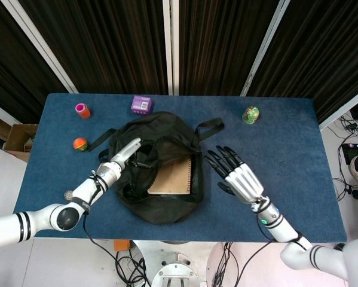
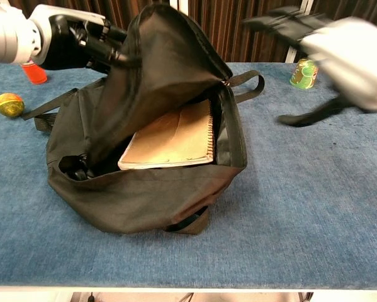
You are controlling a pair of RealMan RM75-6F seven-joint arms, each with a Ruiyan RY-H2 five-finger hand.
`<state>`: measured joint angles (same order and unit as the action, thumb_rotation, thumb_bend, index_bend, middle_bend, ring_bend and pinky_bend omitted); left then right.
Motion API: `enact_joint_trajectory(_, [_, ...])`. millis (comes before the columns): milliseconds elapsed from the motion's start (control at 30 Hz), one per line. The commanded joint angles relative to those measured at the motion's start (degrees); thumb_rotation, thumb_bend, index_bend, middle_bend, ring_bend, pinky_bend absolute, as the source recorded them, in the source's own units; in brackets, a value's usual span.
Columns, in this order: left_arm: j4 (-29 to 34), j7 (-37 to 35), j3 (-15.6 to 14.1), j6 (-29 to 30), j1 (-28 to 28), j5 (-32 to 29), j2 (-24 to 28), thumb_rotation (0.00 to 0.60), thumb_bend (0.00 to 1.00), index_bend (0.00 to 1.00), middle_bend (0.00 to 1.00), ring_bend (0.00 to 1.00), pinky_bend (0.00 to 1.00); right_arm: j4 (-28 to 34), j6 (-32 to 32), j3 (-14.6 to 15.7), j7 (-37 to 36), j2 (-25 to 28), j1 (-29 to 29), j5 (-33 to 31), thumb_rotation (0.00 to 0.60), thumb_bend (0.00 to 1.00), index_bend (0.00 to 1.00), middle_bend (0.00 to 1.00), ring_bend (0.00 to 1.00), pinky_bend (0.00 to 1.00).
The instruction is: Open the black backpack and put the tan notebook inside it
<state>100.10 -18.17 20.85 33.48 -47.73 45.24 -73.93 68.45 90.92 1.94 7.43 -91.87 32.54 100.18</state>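
— Backpack first: where did it sit, and what was in it?

— The black backpack (image 1: 158, 173) lay on the blue table (image 1: 286, 149), mouth gaping. The tan notebook (image 1: 173, 177) lay flat inside the opening, spiral edge toward the right hand.

— And the left hand?

— The left hand (image 1: 126, 152) gripped the raised flap of the bag; in the chest view its dark fingers (image 2: 94, 47) pinched the fabric and held it up, arm reaching in from the upper left.

— The right?

— The right hand (image 1: 235, 174) hovered just beside the bag, apart from it, palm down, fingers spread wide, holding nothing. The chest view showed it only as a blur.

— Anything else about?

— A green cup (image 1: 250, 115), a purple box (image 1: 141, 104), an orange-and-pink cylinder (image 1: 82, 110) and a small ball (image 1: 79, 144), all well apart from the hands.
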Motion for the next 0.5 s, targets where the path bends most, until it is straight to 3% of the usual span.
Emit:
enact_joint_trajectory(33, [2.9,7.8,-4.9,4.1,0.8,7.9,2.3,0.6,0.2,0.3,0.37,0.29,0.3,6.7,7.4,3.7,2.2,9.2,-7.7,1.2,0.6,0.03,0.0,0.16,0.01,0.21])
enact_joint_trajectory(233, [8.0,14.7,-9.7,16.6,6.9,19.1,5.1,0.6,0.11,0.27,0.33,0.27,0.28,8.8,10.7,4.2,-1.8,16.6,-14.8,-3.8,0.6,0.03,0.0,0.17,0.01,0.22])
enact_joint_trajectory(367, [9.2,17.2,-12.4,25.5,12.5,24.0,8.1,0.6,0.11,0.28,0.34,0.27,0.28,10.0,8.3,3.6,-6.7,20.2,-17.5,-8.8,0.6,0.05,0.0,0.17,0.02,0.23])
enact_joint_trajectory(500, [7.8,17.6,-14.2,33.7,18.2,26.4,10.6,0.6,0.11,0.31,0.36,0.27,0.28,12.3,4.7,2.7,-11.7,23.1,-19.3,-13.6,0.6,0.15,0.01,0.21,0.06,0.25])
